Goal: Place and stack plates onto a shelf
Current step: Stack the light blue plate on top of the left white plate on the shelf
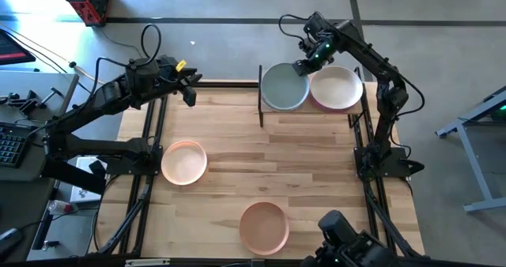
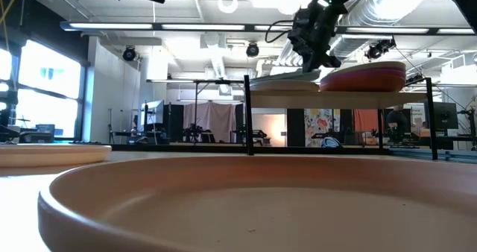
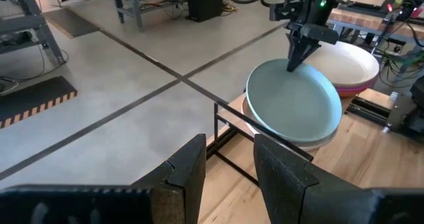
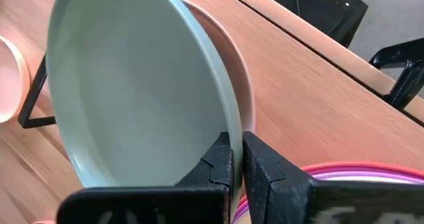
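Two plates wait on the table: I see the peach plate [image 1: 184,161] nearest my left gripper [image 1: 188,88], which hovers spread. My right gripper [image 1: 303,66] pinches the sage green plate's [image 1: 283,88] rim on the shelf [image 1: 304,109].

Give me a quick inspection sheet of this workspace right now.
Surface: wooden table, mostly bare.
Job's things: sage green plate tilted on the left stack on the shelf; cream-topped stack on its right; peach plate and salmon plate on the table.
Clutter: nothing seen.
Grippers: right gripper shut on the green plate's rim; left gripper open, empty, over the table's far left corner.
Cables: along both arms.
Surroundings: workshop floor, benches.
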Controlling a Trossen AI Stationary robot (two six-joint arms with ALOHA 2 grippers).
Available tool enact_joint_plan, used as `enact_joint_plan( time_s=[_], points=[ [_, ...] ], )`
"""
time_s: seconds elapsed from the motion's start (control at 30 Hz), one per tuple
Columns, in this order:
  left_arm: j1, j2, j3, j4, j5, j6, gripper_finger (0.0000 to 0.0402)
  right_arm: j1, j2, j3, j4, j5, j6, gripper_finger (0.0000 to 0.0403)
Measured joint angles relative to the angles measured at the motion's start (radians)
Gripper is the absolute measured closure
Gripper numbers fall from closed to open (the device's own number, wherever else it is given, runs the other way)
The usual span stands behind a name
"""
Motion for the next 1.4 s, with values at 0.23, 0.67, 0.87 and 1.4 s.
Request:
enact_joint_plan(
  time_s=[0.23, 0.67, 0.87, 1.4],
  points=[
    [0.0, 0.0, 0.0, 0.0, 0.0, -0.003, 0.0286, 0.0, 0.0, 0.0, 0.014, 0.003, 0.012, 0.0403],
    [0.0, 0.0, 0.0, -0.001, 0.0, -0.002, 0.0286, 0.04, 0.0, 0.0, -0.029, 0.065, 0.049, 0.0403],
    [0.0, 0.0, 0.0, -0.003, 0.0, -0.001, 0.0286, 0.047, 0.0, 0.0, -0.014, 0.082, 0.068, 0.0403],
    [0.0, 0.0, -0.001, -0.031, 0.0, 0.0, 0.0286, 0.047, 0.0, 0.0, 0.026, 0.107, 0.069, 0.0388]
  ],
)
